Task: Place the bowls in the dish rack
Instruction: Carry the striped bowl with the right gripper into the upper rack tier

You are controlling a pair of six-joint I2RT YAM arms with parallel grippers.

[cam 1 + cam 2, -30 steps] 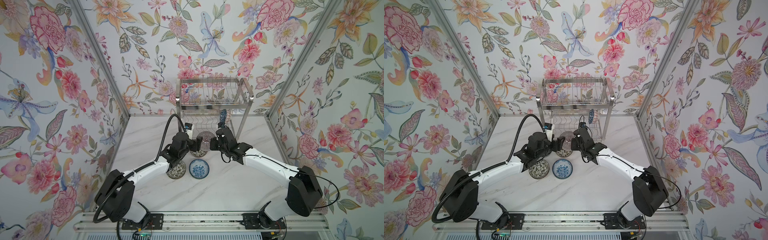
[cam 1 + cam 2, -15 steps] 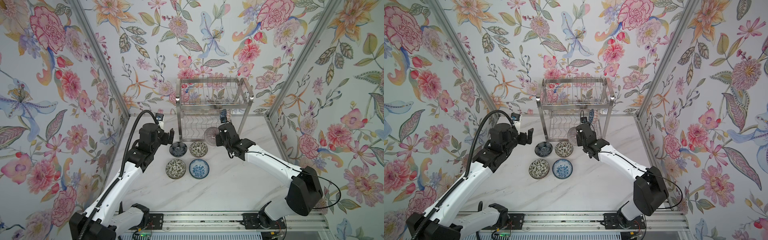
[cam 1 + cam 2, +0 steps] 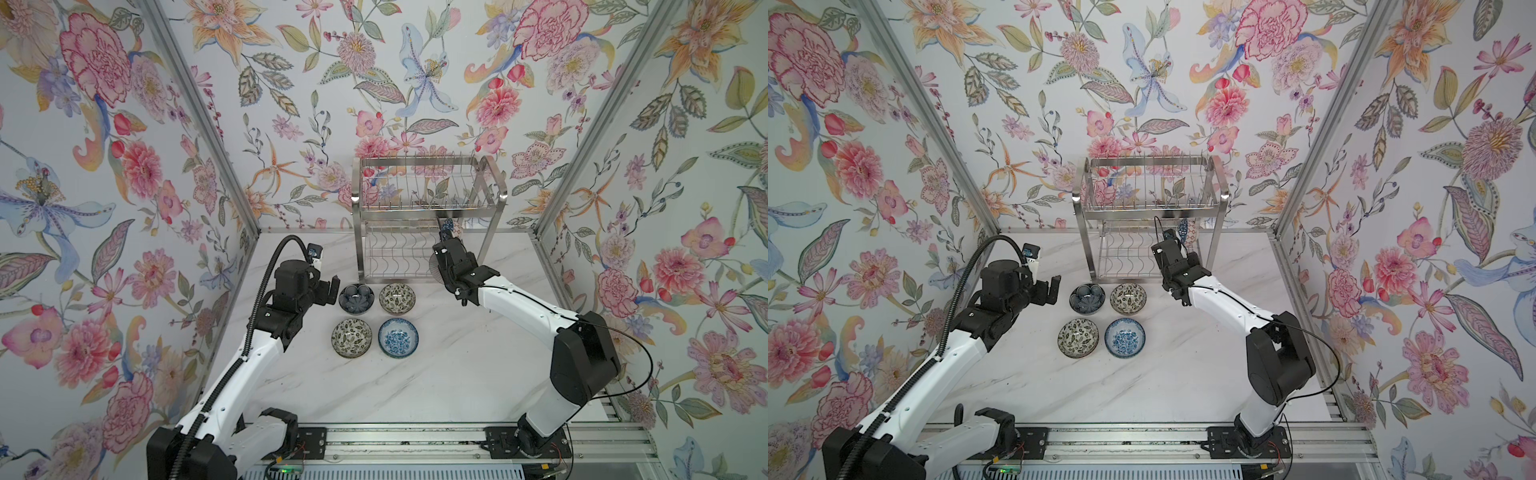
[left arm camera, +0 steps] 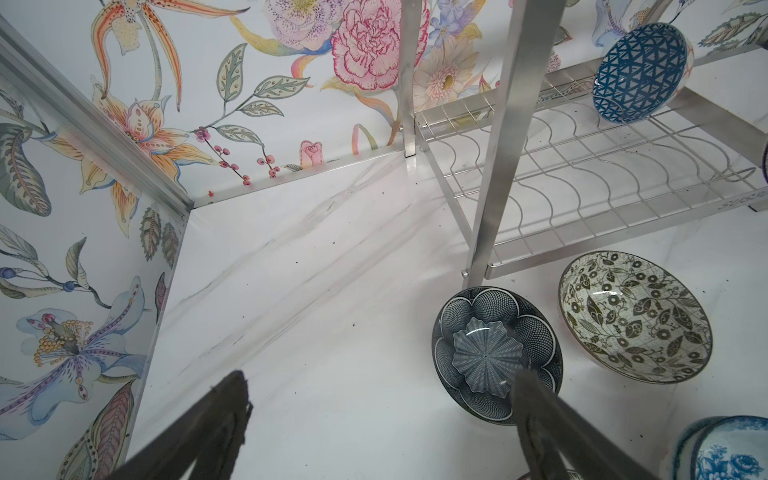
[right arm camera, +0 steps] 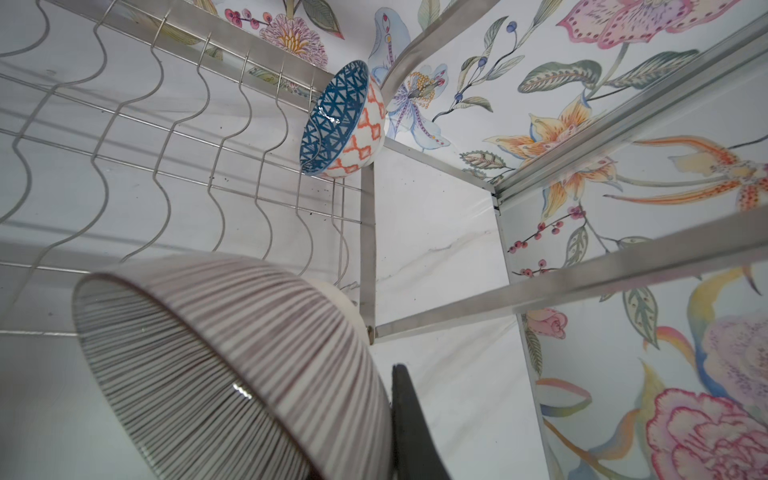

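— since the two arms were huddled mid-table a second ago, what has changed?

— the right gripper point(image 5: 395, 386) is clamped on the rim of the purple-grey striped bowl point(image 5: 232, 365), one finger showing outside the wall. it has carried the bowl, tipped on edge, to the front of the dish rack point(image 3: 430, 206) at 12 o'clock, low by the wavy wires and not yet seated.

— and the other?

— the left gripper point(image 4: 382, 376) has let go and swung away: jaws wide, empty, just at 9 o'clock of the dark petal bowl point(image 3: 356, 298).

— meaning?

— the handover looks finished. a blue-triangle bowl point(image 4: 640, 70) already stands in the lower tier toward 3 o'clock. the petal bowl, the olive leaf bowl point(image 3: 397, 297), the black-white leaf bowl point(image 3: 351, 337) and the blue floral bowl point(image 3: 398, 337) wait on the table.
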